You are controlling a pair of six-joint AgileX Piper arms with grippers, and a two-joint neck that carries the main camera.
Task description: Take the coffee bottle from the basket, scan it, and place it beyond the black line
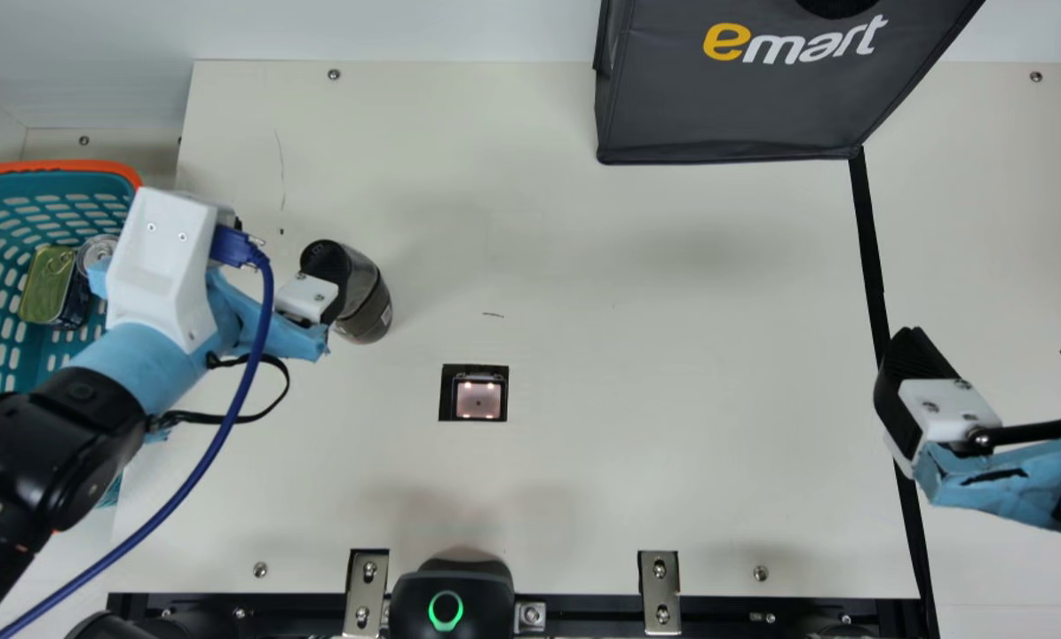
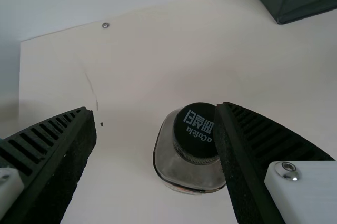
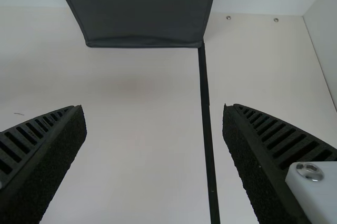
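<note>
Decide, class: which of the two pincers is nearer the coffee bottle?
The left pincer, which has the coffee bottle close beside it. The right pincer is across the table, above the black line.

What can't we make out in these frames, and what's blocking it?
- Basket: main view, cut off by left edge, partly behind left arm.
- Round can inside: main view, partly behind that arm.
- Coffee bottle: left wrist view, one side behind a finger of the left gripper; contact unclear.
- Bag: main view, cut off by top edge.
</note>
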